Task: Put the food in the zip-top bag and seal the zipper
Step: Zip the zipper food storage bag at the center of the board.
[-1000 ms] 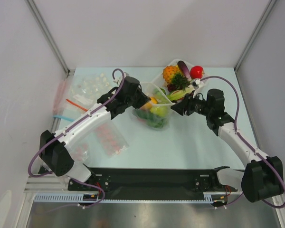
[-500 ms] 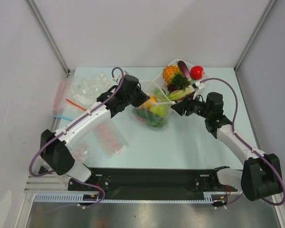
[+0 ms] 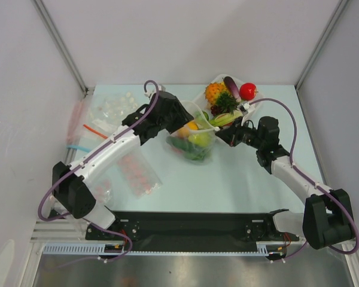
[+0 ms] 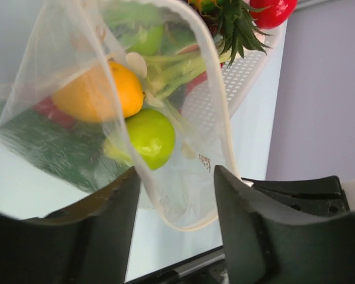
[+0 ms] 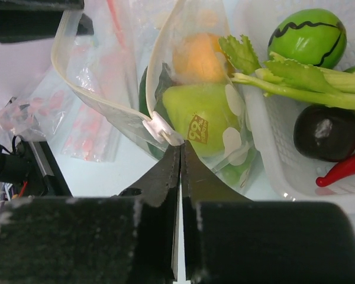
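Note:
The zip-top bag [image 3: 194, 142] stands open mid-table with food inside: an orange [image 4: 100, 92], a green apple [image 4: 151, 136] and dark green pieces. My left gripper [image 3: 182, 124] is open, and the bag's zipper rim [image 4: 220, 118] hangs loose between its fingers [image 4: 242, 225]. My right gripper [image 5: 180, 145] is shut on the bag's near corner, right under the white slider [image 5: 163, 130] of the zipper. More food, a pineapple [image 3: 215, 92], a red tomato [image 3: 248, 91] and celery [image 5: 302, 74], lies in the white tray [image 3: 253, 106] behind the bag.
Flat packets lie on the left: a clear one with white dots [image 3: 113, 107] and one with pink-red blobs [image 3: 137, 173]. A thin red strip [image 3: 96, 131] lies beside them. The tray's wall [image 5: 266, 160] touches the bag's right side. Enclosure walls stand at the left, back and right.
My left gripper has opened and let go of the bag's rim. My right gripper has shut on the bag's corner.

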{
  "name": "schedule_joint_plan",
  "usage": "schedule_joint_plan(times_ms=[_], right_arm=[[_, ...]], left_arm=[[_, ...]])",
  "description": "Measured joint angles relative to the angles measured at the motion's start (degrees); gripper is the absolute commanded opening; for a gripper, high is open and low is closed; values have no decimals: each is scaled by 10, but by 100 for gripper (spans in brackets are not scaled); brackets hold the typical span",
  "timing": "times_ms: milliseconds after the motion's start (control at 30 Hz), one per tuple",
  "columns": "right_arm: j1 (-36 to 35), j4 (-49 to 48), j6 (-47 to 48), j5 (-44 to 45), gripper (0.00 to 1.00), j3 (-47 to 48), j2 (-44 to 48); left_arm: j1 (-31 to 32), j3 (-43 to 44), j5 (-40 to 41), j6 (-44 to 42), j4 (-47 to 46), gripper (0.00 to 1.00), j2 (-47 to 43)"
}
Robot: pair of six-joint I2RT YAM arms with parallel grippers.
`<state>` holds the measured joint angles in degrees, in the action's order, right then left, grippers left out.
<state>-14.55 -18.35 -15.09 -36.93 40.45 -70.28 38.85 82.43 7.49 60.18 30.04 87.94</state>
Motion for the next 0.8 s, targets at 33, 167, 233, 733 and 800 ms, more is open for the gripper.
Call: schedule_joint_plan(times_ms=[33,167,233,733,800], right_arm=[[0,0,2,-5,0,0,0],[0,7,16,-34,0,1,0],[0,14,24,-50,0,3,0],[-12,49,68,-40,0,24,-1],[-13,50,72,-39,0,24,-1]], left_arm=[[0,7,2,-13,4,64,0],[-10,28,-11,-77,10,77,-1],[-21,44,-31,-120,26,100,1],[-33,315,-134,-173,213,100,88],[-31,315,-163,-203,207,100,89]])
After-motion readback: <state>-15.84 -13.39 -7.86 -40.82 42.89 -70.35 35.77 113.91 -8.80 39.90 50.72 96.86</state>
